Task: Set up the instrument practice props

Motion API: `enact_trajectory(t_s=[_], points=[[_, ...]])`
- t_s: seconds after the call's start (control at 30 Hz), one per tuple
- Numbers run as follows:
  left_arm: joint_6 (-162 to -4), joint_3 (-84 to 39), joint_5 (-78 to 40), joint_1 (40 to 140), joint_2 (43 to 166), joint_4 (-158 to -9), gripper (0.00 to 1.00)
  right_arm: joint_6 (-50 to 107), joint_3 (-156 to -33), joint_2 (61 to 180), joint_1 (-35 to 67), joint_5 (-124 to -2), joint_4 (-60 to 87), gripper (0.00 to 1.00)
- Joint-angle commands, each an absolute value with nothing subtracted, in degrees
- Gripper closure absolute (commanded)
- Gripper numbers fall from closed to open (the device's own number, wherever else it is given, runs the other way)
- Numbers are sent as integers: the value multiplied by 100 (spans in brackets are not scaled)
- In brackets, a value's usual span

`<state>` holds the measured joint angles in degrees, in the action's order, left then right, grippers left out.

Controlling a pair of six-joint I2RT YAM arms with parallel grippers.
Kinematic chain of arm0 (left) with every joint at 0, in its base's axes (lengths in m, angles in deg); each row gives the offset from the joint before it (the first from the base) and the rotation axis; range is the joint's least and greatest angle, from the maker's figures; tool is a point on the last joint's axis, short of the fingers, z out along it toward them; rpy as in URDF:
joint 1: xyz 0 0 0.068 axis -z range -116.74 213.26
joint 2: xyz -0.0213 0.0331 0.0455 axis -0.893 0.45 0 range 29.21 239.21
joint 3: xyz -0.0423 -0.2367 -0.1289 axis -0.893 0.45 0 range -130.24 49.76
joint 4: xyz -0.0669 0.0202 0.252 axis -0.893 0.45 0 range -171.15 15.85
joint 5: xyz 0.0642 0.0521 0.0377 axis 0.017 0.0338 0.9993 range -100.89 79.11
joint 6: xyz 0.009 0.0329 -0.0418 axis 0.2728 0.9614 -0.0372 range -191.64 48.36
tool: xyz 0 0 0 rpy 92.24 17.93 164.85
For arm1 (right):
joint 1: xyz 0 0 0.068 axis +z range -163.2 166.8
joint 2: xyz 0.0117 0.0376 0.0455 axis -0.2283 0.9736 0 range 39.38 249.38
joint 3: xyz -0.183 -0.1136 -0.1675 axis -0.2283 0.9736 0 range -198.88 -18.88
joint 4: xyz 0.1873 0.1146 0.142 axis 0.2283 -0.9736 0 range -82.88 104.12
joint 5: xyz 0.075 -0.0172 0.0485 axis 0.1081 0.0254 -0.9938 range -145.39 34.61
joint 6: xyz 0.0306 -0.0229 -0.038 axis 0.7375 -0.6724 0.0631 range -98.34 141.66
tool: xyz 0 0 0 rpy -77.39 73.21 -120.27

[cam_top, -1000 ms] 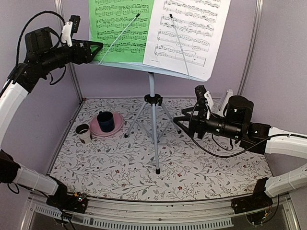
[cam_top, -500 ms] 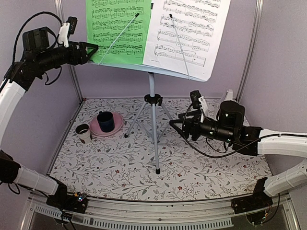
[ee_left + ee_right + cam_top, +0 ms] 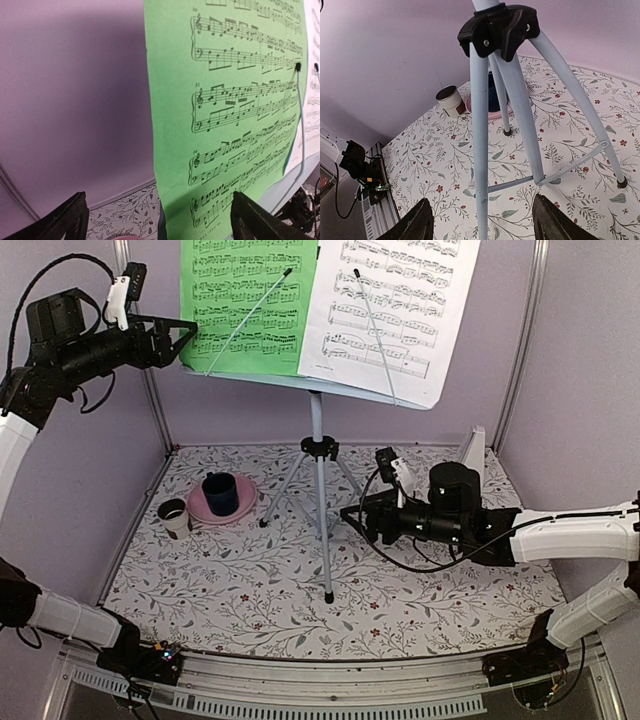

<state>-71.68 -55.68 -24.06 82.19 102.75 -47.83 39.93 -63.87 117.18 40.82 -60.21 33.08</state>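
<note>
The pale grey music stand [image 3: 316, 415] stands mid-table on its tripod. A green sheet [image 3: 250, 300] and a white sheet [image 3: 390, 310] rest on its desk under wire holders. My left gripper [image 3: 188, 332] is open at the green sheet's left edge. In the left wrist view that green sheet [image 3: 225, 125] shows its edge between my left gripper's [image 3: 160, 220] wide fingers. My right gripper [image 3: 350, 518] is open and low, facing the tripod legs [image 3: 479, 125], with the near leg seen between the right gripper's [image 3: 484, 222] fingers. The white metronome [image 3: 473, 450] stands behind the right arm.
A dark blue cup [image 3: 220, 493] sits on a pink plate [image 3: 197, 510] at the left, with a small white cup [image 3: 173, 515] beside it. Purple walls close in the floral table [image 3: 250, 590] on three sides.
My left gripper has drawn back left from the green sheet and opened wider. The right arm has moved left towards the tripod.
</note>
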Motion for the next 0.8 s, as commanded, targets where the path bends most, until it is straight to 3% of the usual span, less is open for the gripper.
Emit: enact_trajectory(t_s=[0.0,0.37,0.77], points=[[-7216,-4943,-2098,8161,9696,-5113,1,4208,-6506,11871,4142,-5985,3504,31],[-7843,-3717,-1135,8156,8824,-5153,1,4315,-6556,12320,4159,-6091,3579,30],[-8863,-1595,-1737,8157,7796,-5332,1,4319,-6312,12148,3576,-6712,3258,28]])
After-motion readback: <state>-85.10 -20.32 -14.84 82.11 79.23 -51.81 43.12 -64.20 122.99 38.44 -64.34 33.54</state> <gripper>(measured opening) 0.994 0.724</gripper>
